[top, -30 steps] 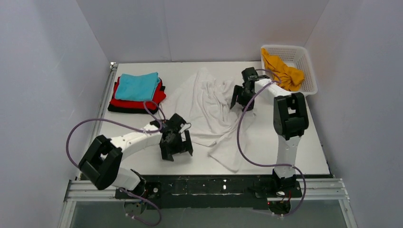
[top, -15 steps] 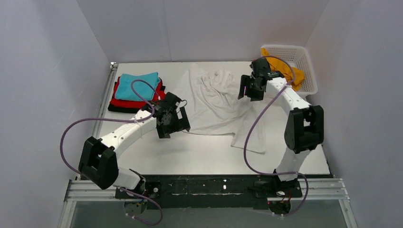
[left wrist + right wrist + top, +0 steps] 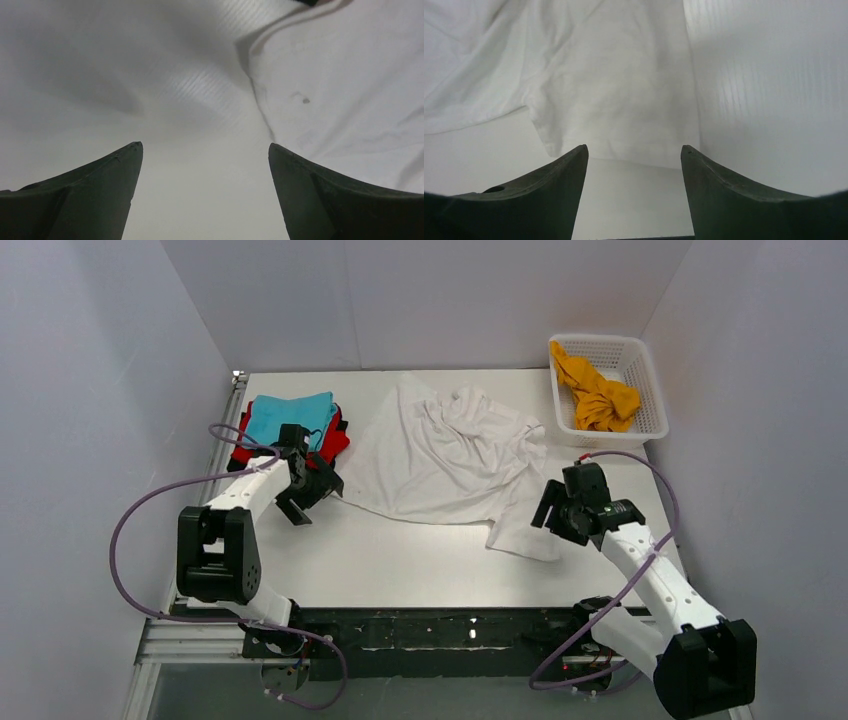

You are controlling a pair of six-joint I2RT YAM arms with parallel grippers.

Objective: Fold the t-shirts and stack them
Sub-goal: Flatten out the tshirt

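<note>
Two empty pincers flank the white t-shirt (image 3: 440, 455), which lies rumpled at the centre of the table (image 3: 400, 560). The left gripper (image 3: 318, 485), jaws wide, sits just off the cloth's 9 o'clock edge, and the right gripper (image 3: 550, 515), less widely spread, faces the flap trailing toward 5 o'clock. A teal tee (image 3: 290, 420), red tee (image 3: 335, 443) and black tee (image 3: 250, 468) sit stacked at 10 o'clock, with an orange-yellow tee (image 3: 598, 395) in the basket (image 3: 600, 339) at 2 o'clock. My worry is the bunching toward 12 o'clock: a pinch may catch one layer only, and dragging could set creases. The left arm could also nudge the nearby stack.
</note>
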